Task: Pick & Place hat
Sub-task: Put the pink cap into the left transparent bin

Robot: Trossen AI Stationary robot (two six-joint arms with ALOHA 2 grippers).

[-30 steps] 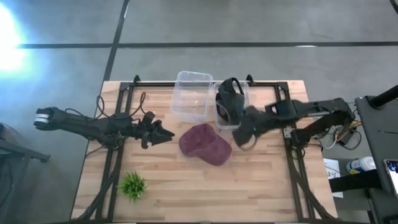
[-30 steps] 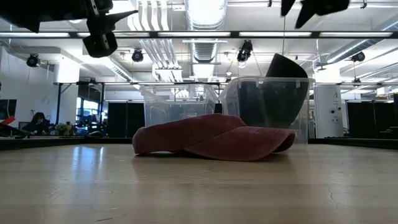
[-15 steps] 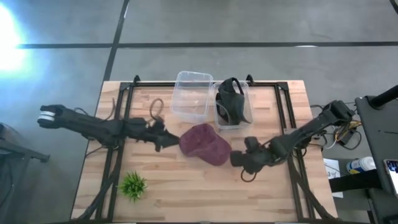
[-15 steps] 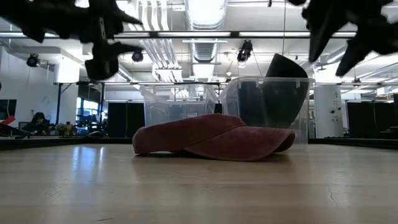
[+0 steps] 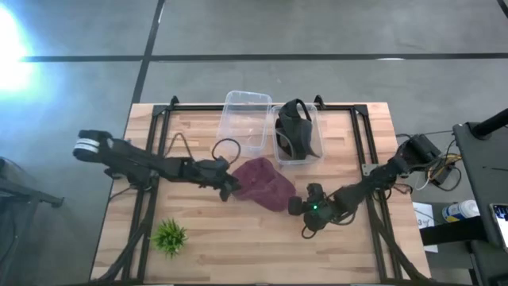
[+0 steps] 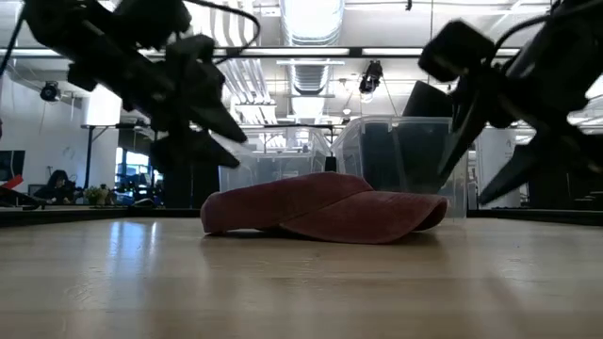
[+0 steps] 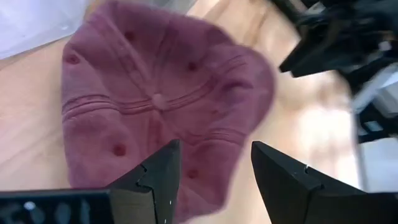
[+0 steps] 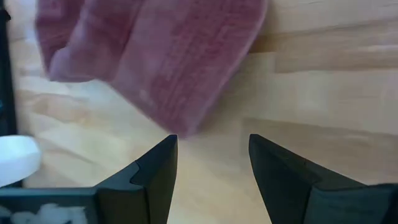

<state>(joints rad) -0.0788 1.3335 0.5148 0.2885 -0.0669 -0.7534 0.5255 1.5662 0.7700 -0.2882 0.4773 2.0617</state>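
Note:
A maroon hat (image 5: 262, 184) lies crown up on the wooden table, its brim toward the right arm; it also shows in the low view (image 6: 320, 209). My left gripper (image 5: 229, 190) is open at the hat's left edge, its fingers over the crown's rim (image 7: 214, 177). My right gripper (image 5: 294, 206) is open just off the brim (image 8: 155, 56), fingers apart over bare wood (image 8: 211, 168). In the low view both grippers hang above the hat, left (image 6: 212, 127) and right (image 6: 466, 122).
Two clear bins stand at the far edge: the left bin (image 5: 244, 121) holds nothing, the right bin (image 5: 279, 151) holds a black hat (image 5: 295, 131). A small green plant (image 5: 169, 237) sits near the front left. Dark frame rails (image 5: 147, 199) run along both table sides.
My left gripper has moved right and down to the hat's left edge. My right gripper has left the bin with the black hat, swung toward the near edge and come down beside the hat's brim. The maroon hat has stayed where it was.

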